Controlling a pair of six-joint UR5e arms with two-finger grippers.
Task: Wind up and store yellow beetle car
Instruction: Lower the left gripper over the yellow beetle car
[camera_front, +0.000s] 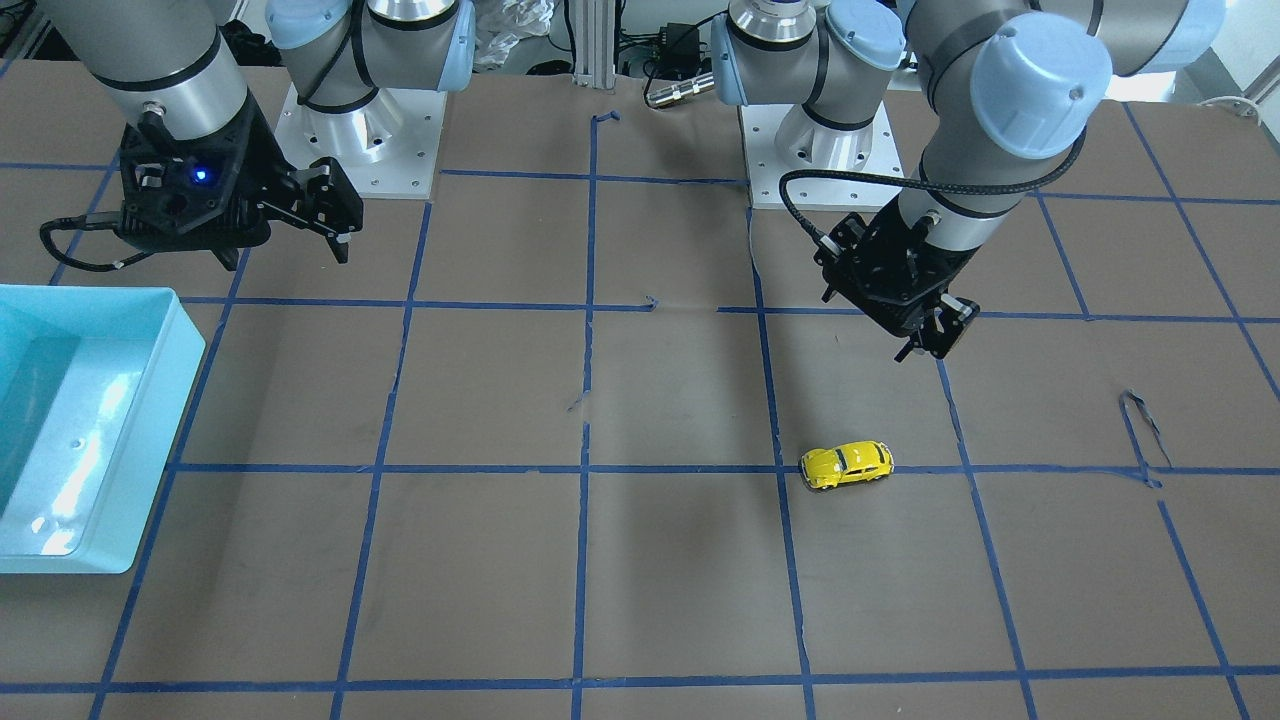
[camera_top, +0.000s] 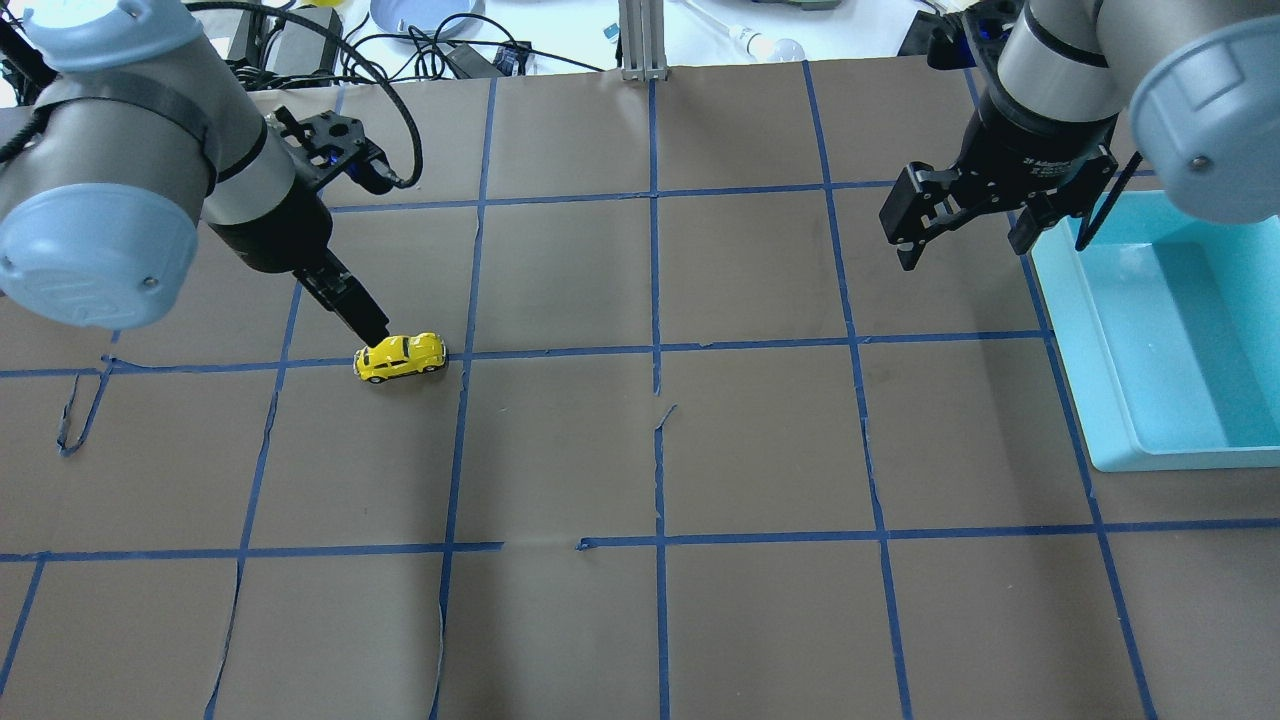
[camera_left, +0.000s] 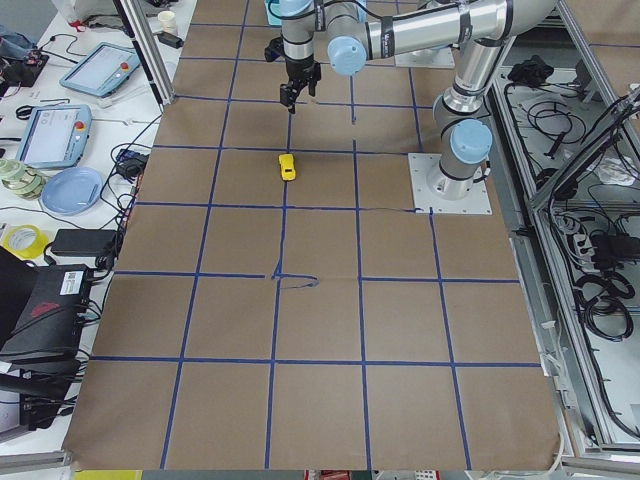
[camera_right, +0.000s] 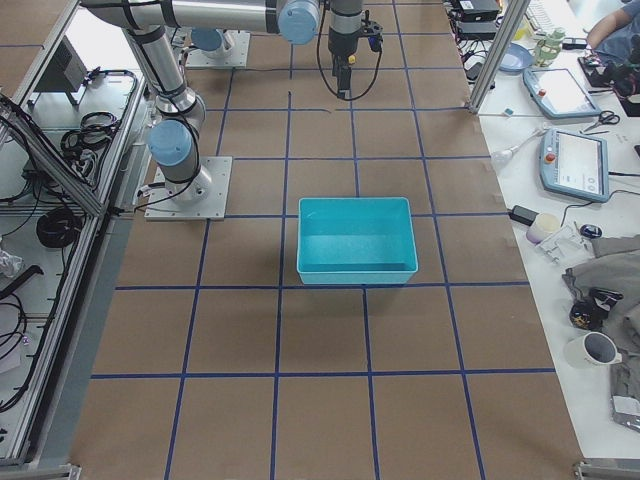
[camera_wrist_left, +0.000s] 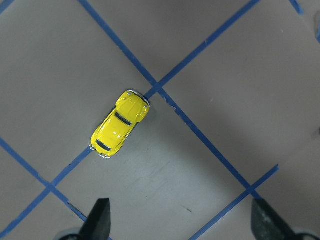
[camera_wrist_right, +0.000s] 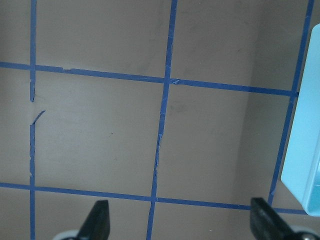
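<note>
The yellow beetle car (camera_top: 400, 357) stands on its wheels on the bench (camera_top: 760, 440), a brown surface divided by a blue tape grid (camera_top: 655, 350). The car sits on one tape line close to a crossing, left of centre in the overhead view and lower right of centre in the front-facing view. In the left wrist view the car lies left of centre in the frame, at an angle across the tape. It is above the two fingertips (camera_wrist_left: 100, 217) at the bottom edge and not between them. The left gripper (camera_top: 362, 322) hangs over the bench near the car, pointing down, with its jaws apart and holding nothing; no contact with the car is visible. The right gripper (camera_top: 965, 238) hangs at the upper right of the overhead view, jaws spread wide and empty. Just beside it, at the right edge of that view, a light blue bin (camera_top: 1100, 400) rests on the bench, well apart from the car.
</note>
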